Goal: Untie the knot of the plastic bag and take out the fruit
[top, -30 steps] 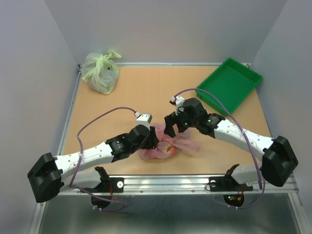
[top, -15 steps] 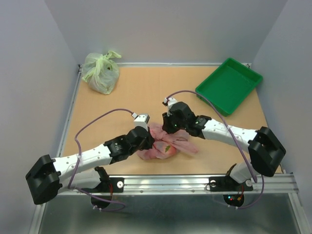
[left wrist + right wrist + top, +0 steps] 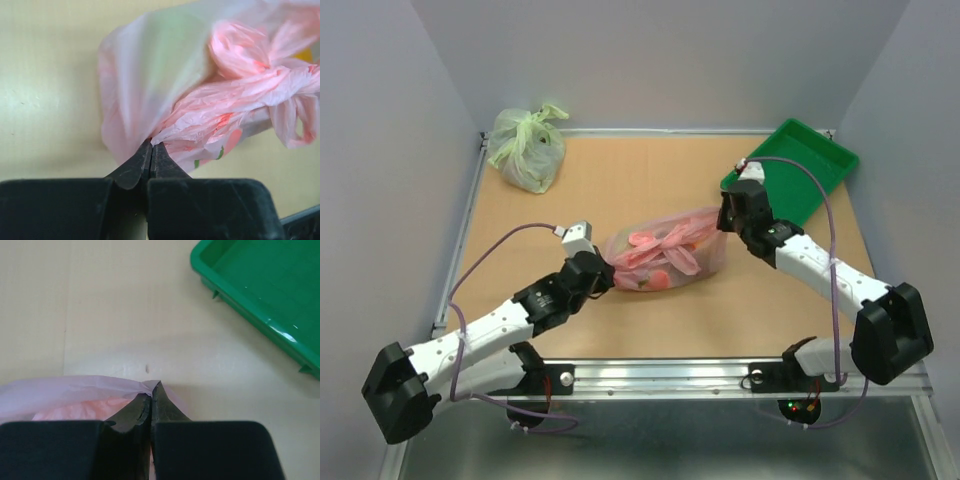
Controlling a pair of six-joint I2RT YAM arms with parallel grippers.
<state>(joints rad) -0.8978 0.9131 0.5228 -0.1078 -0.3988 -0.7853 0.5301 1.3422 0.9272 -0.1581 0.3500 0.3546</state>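
Observation:
The pink plastic bag (image 3: 695, 262) is stretched sideways between my two grippers over the middle of the table. My left gripper (image 3: 606, 270) is shut on the bag's left edge, and the pinched film (image 3: 130, 100) fans out from the closed tips (image 3: 151, 144). My right gripper (image 3: 723, 228) is shut on the right edge, where a thin fold of film (image 3: 100, 387) meets its tips (image 3: 152, 389). The knot (image 3: 665, 243) lies along the bag's top as a twisted pink tuft (image 3: 250, 90) with a loose tail. Fruit (image 3: 658, 281) shows dimly through the plastic as a red-orange patch (image 3: 229, 142).
A green tray (image 3: 803, 170) sits at the back right, just behind my right wrist; its corner (image 3: 260, 290) shows in the right wrist view. A pale green tied bag (image 3: 527, 148) stands in the back left corner. Grey walls close in the table.
Both grippers have shut on the pink bag. The right one pulled back toward the tray and the left one drew left, stretching the crumpled bag into a wide band.

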